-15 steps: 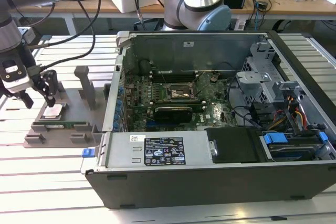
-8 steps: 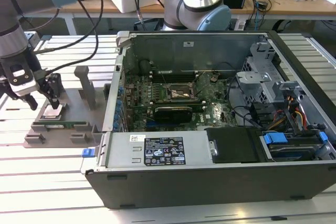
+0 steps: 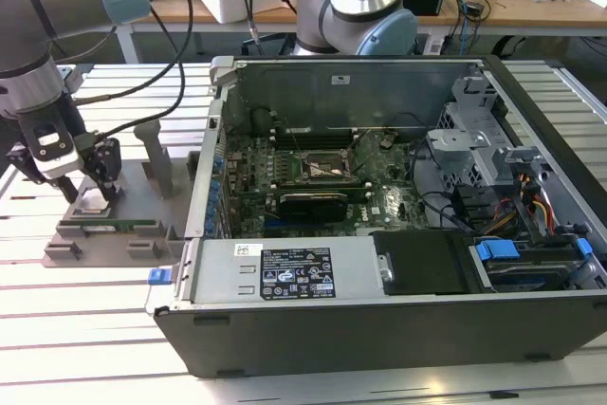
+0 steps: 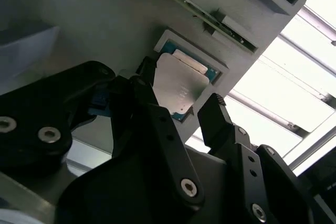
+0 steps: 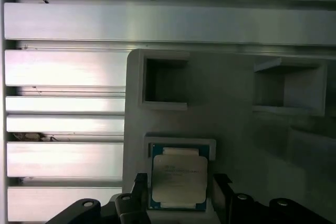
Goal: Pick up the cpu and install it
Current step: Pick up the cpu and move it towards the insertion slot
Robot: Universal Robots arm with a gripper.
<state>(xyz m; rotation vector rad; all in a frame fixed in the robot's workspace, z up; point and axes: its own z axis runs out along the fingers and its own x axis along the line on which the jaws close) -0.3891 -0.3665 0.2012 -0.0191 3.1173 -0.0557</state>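
Cpu: the cpu [image 5: 178,179] is lying flat, silver face up, in a shallow square pocket of the grey holder [image 3: 142,227]. It is sitting at the exterior view's left-middle, outside the computer case [image 3: 379,324].
Way to the claw: the cpu is lying straight below the claw [image 5: 179,188] and centred in its gap, so neither side is nearer.
Claw: it is standing wide and holding nothing. Its black fingers [image 4: 212,116] are flanking two opposite edges of the cpu, with a sliver of pocket rim showing on each side.
Axis: the plate is looking a shade longer than wide, and the fingers are facing what I judge to be the longer edges.
Socket: the socket [image 3: 318,170] is waiting inside the case, well apart toward the exterior view's right.
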